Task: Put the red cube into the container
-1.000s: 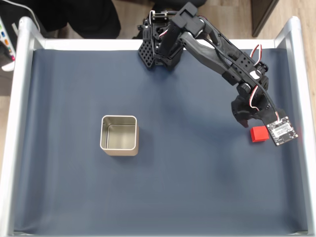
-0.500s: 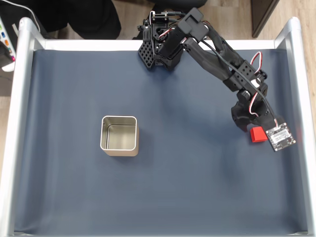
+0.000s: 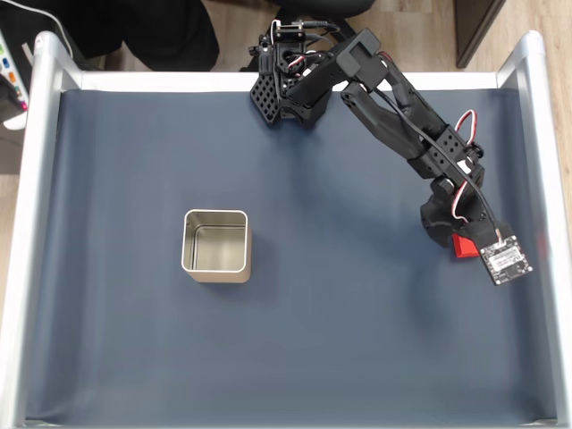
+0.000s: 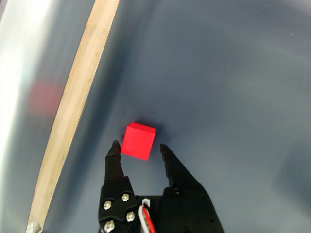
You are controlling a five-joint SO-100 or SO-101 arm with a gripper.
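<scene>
- Pincer (image 4: 138,147) spread wide, its tips flanking the cube (image 4: 138,141) without gripping it.
- Tin (image 3: 215,246) well apart from the pincer, far across the mat (image 3: 340,340).
- No legible writing.

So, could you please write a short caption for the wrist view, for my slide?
Open pincer low over the dark mat, its fingertips flanking the red cube.
</scene>
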